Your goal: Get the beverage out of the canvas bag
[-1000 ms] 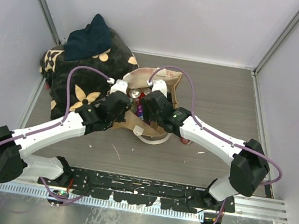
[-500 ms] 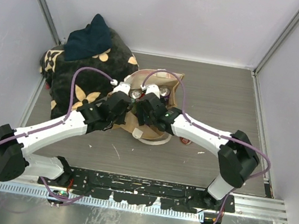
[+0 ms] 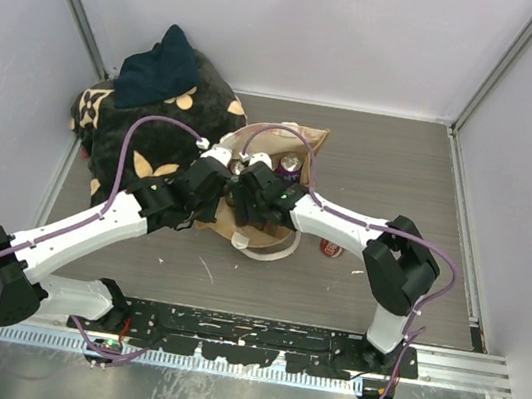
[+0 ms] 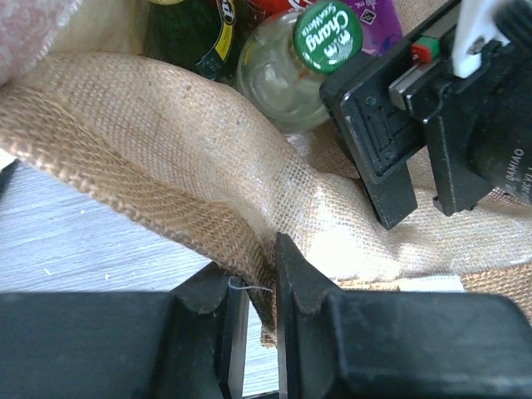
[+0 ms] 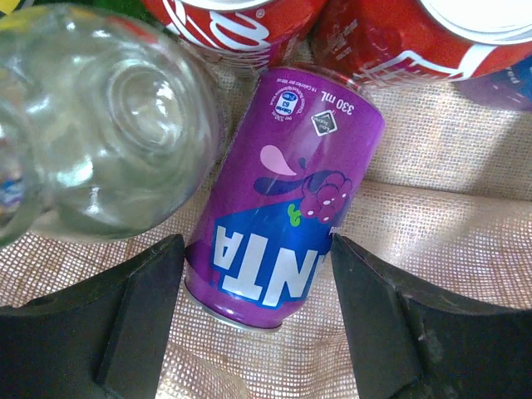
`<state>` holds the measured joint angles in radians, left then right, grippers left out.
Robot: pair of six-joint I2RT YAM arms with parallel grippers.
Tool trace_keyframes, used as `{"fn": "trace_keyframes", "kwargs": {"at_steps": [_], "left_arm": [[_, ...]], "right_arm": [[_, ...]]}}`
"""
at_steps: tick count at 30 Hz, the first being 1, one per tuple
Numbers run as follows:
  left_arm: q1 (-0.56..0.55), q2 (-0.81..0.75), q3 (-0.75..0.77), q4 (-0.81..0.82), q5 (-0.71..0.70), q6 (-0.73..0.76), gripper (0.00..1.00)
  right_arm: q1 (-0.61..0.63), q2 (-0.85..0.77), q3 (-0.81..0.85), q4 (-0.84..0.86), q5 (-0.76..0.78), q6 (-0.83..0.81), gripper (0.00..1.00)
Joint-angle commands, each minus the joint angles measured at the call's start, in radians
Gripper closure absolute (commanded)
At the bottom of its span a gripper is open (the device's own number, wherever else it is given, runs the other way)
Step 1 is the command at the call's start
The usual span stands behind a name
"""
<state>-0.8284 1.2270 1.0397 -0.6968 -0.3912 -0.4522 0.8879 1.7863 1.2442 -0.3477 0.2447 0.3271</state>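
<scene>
The tan canvas bag [image 3: 308,141] stands upright mid-table, mouth facing up. My left gripper [image 3: 220,180] is shut on its woven rim [image 4: 166,116], with the fabric pinched between the fingers [image 4: 291,283]. My right gripper [image 3: 250,192] is inside the bag's mouth and open. Its fingers [image 5: 133,316] straddle the lower end of a purple Fanta can [image 5: 283,191] lying on the bag's lining, with a small gap at the right finger. The right gripper's black body [image 4: 416,125] also shows in the left wrist view.
A clear glass bottle [image 5: 100,125] with a green cap [image 4: 328,37] lies left of the purple can, and red cola cans [image 5: 241,25] lie beyond it. A red can [image 3: 331,248] lies on the table. A black flowered cushion [image 3: 145,135] sits at back left. The cream handle loop [image 3: 263,250] is in front.
My right gripper has moved left and deeper into the bag's mouth, close to my left gripper. The left gripper keeps its hold on the rim.
</scene>
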Motion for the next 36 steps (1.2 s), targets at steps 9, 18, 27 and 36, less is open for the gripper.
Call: {"fn": "trace_keyframes", "kwargs": {"at_steps": [9, 18, 27, 36], "left_arm": [[-0.005, -0.001, 0.041, -0.09, -0.035, 0.072, 0.77], [-0.004, 0.016, 0.066, -0.07, -0.048, 0.094, 0.77], [-0.003, 0.011, 0.069, -0.061, -0.057, 0.095, 0.76], [-0.003, 0.008, 0.071, -0.058, -0.062, 0.096, 0.76]], "right_arm": [[0.015, 0.113, 0.11, -0.226, -0.071, 0.022, 0.23], [0.016, 0.124, 0.143, -0.334, 0.011, 0.051, 0.02], [0.016, 0.082, 0.189, -0.403, 0.099, 0.051, 0.99], [0.017, -0.027, 0.333, -0.415, 0.289, -0.044, 0.99]]}}
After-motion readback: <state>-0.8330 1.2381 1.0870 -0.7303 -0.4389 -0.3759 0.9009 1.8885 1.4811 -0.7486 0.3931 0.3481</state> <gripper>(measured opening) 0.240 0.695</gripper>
